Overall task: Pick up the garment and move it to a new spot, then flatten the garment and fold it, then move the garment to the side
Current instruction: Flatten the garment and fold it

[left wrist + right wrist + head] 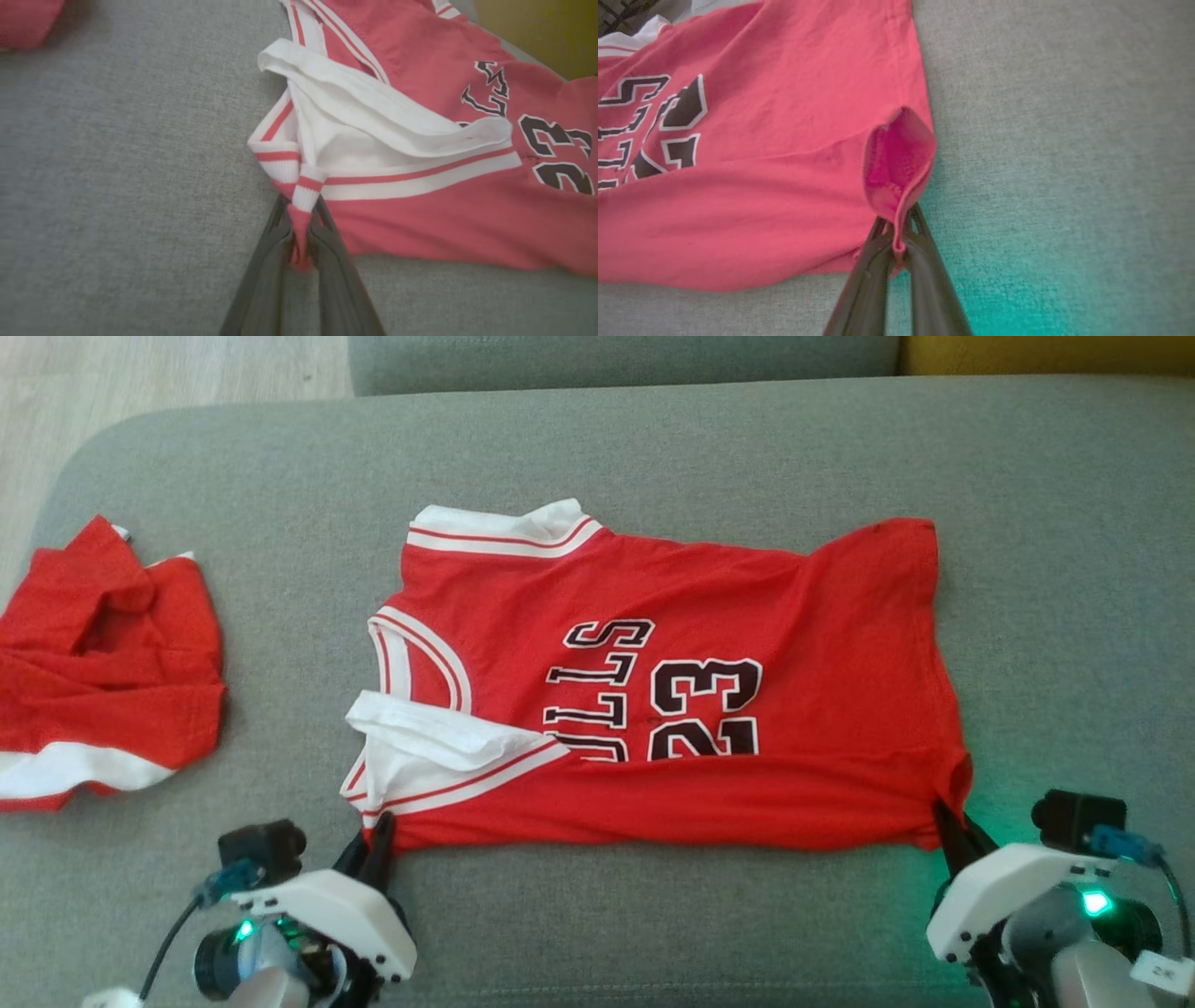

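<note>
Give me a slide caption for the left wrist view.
Left gripper shut on the striped shoulder corner of a red jersey lying on a grey cushion.

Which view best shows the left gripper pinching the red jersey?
Left wrist view: left gripper clamps the striped corner of the red jersey close up. Head view shows it small; right wrist view, the jersey's hem corner.

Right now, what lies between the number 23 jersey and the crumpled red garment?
Only bare grey sofa cushion, between the jersey and the crumpled red garment, in the head view.
</note>
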You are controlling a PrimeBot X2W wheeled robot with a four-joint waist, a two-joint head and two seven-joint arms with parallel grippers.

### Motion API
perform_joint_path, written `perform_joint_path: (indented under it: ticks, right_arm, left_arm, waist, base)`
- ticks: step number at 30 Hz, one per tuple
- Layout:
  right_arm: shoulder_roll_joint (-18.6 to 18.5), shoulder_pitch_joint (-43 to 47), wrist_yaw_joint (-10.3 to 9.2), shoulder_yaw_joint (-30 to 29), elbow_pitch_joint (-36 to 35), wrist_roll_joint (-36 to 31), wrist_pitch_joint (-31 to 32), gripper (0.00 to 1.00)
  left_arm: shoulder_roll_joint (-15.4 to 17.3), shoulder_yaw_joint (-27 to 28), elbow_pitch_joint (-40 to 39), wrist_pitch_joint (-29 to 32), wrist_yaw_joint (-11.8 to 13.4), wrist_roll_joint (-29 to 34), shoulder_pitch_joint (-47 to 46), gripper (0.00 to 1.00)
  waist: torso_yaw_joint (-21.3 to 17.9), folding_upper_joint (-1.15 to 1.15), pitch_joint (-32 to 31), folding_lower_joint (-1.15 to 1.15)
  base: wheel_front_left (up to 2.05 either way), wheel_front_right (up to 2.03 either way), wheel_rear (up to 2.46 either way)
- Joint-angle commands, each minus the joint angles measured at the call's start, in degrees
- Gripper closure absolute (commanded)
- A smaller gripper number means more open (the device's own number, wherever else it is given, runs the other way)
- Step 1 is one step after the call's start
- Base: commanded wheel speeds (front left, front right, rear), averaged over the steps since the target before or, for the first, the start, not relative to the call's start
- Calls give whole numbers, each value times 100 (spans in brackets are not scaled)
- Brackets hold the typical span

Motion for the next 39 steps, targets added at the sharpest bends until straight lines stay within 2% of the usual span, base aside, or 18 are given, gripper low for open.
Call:
perform_joint_path:
  ticks: [1, 14, 15, 16, 17, 21, 30, 39]
  right_arm:
    - [-36, -6, -4, 66, -230, 55, -61, 100]
    - [-36, 756, -4, -144, -777, 155, 226, 100]
    - [-36, 772, -4, -147, -793, 162, 222, 70]
    - [-36, 770, -4, -129, -822, 172, 190, 0]
    - [-36, 757, -4, -109, -864, 174, 135, 0]
    - [-36, 637, -4, 49, -1177, 104, -237, 0]
    - [-36, 350, -4, 416, -2279, -340, -1248, 0]
    - [-36, 357, -4, 654, -2782, -460, -1242, 0]
  left_arm:
    - [163, 217, -230, -67, 63, -1, -20, 100]
    - [408, 300, -1661, 470, 480, -133, 1144, 100]
    - [407, 289, -1717, 507, 509, -132, 1186, 100]
    - [405, 276, -1764, 537, 537, -126, 1212, 60]
    - [397, 261, -1806, 565, 568, -116, 1227, 0]
    - [392, 262, -2029, 390, 719, 37, 1177, 0]
    - [492, 277, -2553, -526, 998, 664, 780, 0]
    - [608, 200, -2811, -630, 1085, 924, 492, 0]
  waist:
    - [0, 0, -30, 0]
    - [-42, 0, -357, 0]
    - [-43, 0, -363, 0]
    - [-44, 0, -370, 0]
    - [-44, 0, -376, 0]
    - [-56, 0, -398, 0]
    - [-19, 0, -504, 0]
    - [-2, 0, -490, 0]
  base:
    - [0, 0, 0]
    - [0, 0, 0]
    - [0, 0, 0]
    - [0, 0, 0]
    - [0, 0, 0]
    - [0, 0, 0]
    - [0, 0, 0]
    - [0, 0, 0]
